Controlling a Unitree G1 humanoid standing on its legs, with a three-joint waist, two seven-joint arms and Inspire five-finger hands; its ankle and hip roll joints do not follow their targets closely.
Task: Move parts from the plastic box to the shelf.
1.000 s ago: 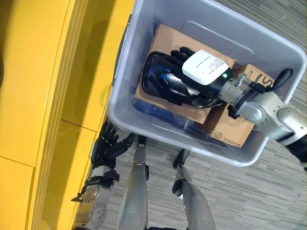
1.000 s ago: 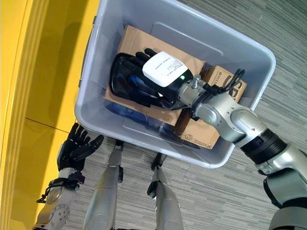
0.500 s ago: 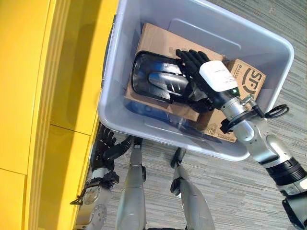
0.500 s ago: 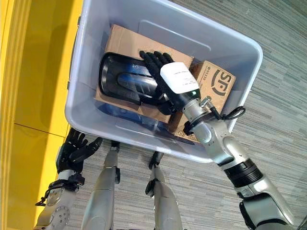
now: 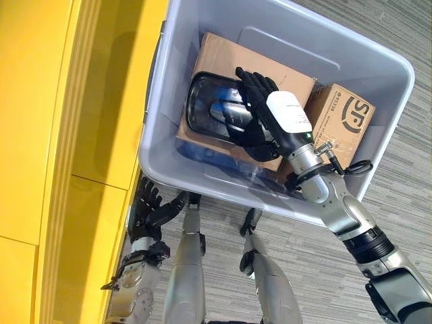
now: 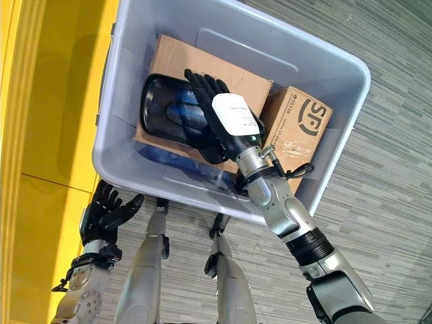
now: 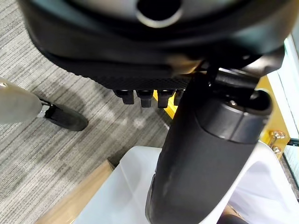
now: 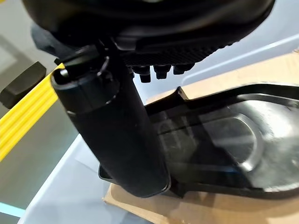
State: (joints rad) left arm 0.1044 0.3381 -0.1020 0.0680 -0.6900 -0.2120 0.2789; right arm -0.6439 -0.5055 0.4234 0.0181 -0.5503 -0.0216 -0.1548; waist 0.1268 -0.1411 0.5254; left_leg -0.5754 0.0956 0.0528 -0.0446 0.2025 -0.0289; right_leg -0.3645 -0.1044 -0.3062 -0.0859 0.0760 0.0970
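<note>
Key relation: the black part (image 5: 219, 118) lies on top of the large cardboard box (image 5: 287, 77) inside the plastic box (image 5: 378, 61). The right robot hand (image 5: 260, 111) sits over the part's end nearest the small cardboard box (image 5: 341, 125), so the rest of the part runs away from it toward the yellow shelf (image 5: 61, 135).
Long axis: you see the part stretched along the large cardboard box, roughly from the shelf side toward the small cardboard box; the right robot hand's fingers cross it at a slant.
Nearer hand: the right one by far. Your left robot hand (image 5: 150, 209) hangs low outside the plastic box, beside the shelf, well apart from the part.
Right robot hand: fingers straight and spread over the part, gripping nothing; in the right wrist view the thumb (image 8: 117, 126) stands out just above the glossy surface. Whether it touches, you cannot tell.
Left robot hand: fingers loosely extended, empty.
Next move, as a judgement: you would need to curl the fingers round the part's near edge before lifting.
</note>
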